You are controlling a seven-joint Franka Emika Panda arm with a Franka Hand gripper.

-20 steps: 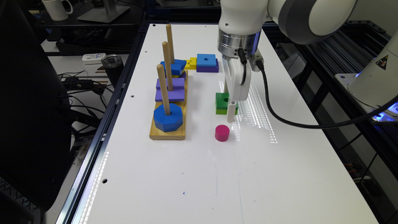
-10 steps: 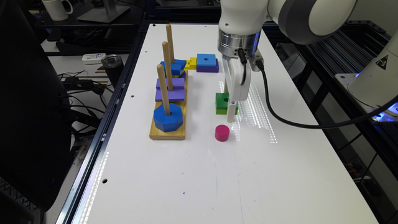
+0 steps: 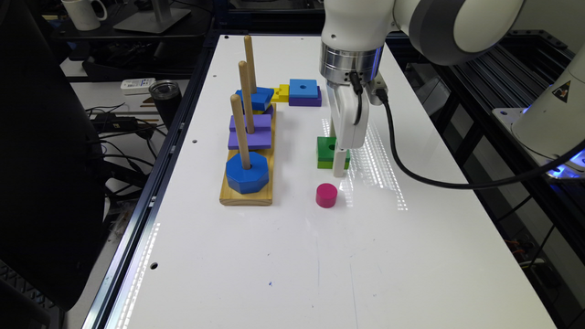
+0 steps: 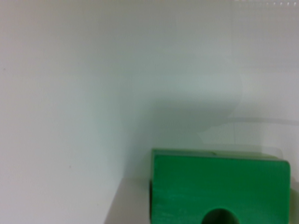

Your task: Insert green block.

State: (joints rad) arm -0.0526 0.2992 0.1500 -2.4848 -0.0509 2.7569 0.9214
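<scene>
At frame centre on the desk (image 3: 411, 256), the green block (image 3: 327, 148) sat beside the lowered claw (image 3: 339, 164); claw state indeterminate. Judged light, rigid wood; grip flat opposite sides.

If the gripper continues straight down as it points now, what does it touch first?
Most likely the white table. The gripper points straight down, already level with the green block, which sits against it. How much gap remains beneath cannot be judged.

White arm (image 3: 365, 23), grey joint, silver ring, black cable (image 3: 411, 169).
</scene>
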